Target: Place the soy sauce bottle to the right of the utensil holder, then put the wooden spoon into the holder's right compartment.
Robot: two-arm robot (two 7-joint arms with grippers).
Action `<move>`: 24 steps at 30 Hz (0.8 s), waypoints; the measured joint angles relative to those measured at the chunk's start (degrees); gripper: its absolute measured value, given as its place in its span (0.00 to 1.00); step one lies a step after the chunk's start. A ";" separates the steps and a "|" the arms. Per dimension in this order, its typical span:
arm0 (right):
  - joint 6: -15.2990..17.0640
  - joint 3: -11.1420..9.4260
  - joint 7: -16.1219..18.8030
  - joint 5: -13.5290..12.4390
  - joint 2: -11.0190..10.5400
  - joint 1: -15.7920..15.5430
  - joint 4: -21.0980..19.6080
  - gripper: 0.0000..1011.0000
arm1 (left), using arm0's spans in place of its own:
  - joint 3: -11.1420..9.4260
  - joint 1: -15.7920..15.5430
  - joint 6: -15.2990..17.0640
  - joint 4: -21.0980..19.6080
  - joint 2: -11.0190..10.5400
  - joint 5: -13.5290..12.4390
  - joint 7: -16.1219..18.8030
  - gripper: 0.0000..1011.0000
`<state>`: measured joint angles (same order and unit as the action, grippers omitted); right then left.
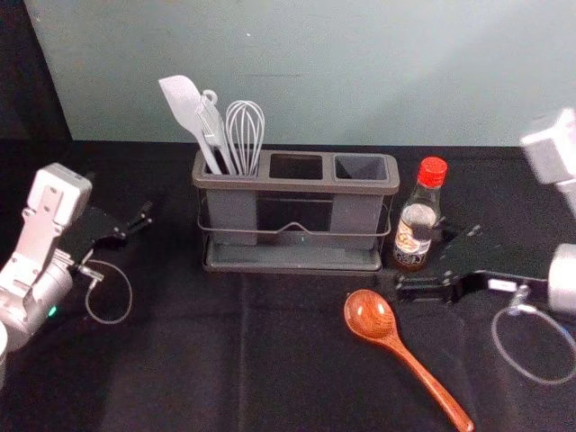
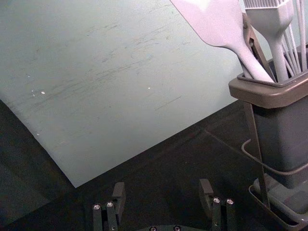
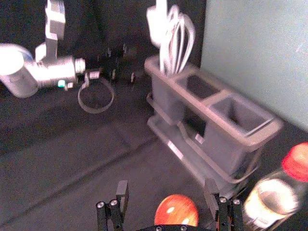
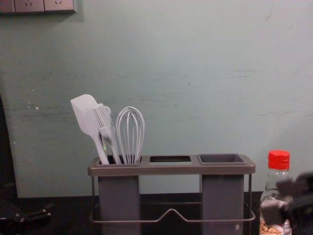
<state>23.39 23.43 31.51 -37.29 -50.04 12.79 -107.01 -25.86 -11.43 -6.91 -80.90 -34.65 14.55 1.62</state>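
The wooden spoon [image 1: 396,343] is coloured reddish brown. The soy sauce bottle [image 1: 423,200] is capped in red, its pale label [image 1: 415,227] patterned with dark print. The utensil holder [image 1: 355,214] is finished in grey, the table [image 1: 171,360] covered in black.

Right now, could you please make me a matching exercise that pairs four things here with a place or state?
1. Soy sauce bottle
2. Wooden spoon
3. Whisk
4. Right gripper

A. Lying in front of the utensil holder
B. Fingers open, near the bottle
C. Upright, right of the holder
D. In the holder's left compartment

1-C, 2-A, 3-D, 4-B
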 joint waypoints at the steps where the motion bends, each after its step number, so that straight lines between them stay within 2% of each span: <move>1: 1.52 0.96 -0.10 0.11 0.20 0.85 0.01 0.99 | 0.00 0.00 0.00 0.00 0.00 0.00 0.00 0.99; 2: 4.61 2.83 -0.14 0.45 0.73 2.65 0.27 0.99 | 0.00 0.00 0.00 0.00 0.00 0.00 0.00 0.99; 5: 8.91 5.55 -0.23 1.25 1.67 5.55 1.00 0.99 | 0.00 0.00 0.00 0.00 0.00 0.00 0.00 0.99; 8: 14.95 10.17 -0.37 3.64 3.27 10.31 2.54 0.99 | 0.00 0.00 0.00 0.00 0.00 0.00 0.00 0.99; 10: 16.90 11.94 -0.52 4.89 3.94 12.13 3.36 0.99 | 0.00 0.00 0.00 0.00 0.00 0.00 0.00 0.99; 11: 18.49 13.52 -0.74 6.07 4.77 13.61 4.26 0.99 | 0.00 0.00 0.00 0.00 0.00 0.00 0.00 0.99; 15: 21.38 16.10 -1.40 8.54 6.51 16.01 6.08 0.99 | 0.00 0.00 0.00 0.00 0.00 0.00 0.00 0.99; 18: 23.23 17.26 -1.84 10.12 7.71 17.06 7.45 0.99 | 0.00 0.00 0.00 0.00 0.00 0.00 0.00 0.99; 24: 25.07 18.03 -2.40 11.77 9.27 17.69 9.43 0.99 | 0.00 0.00 0.00 0.00 0.00 0.00 0.00 0.99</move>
<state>48.45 41.46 29.11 -25.52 -40.77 30.48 -97.57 -25.86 -11.43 -6.91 -80.90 -34.65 14.55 1.62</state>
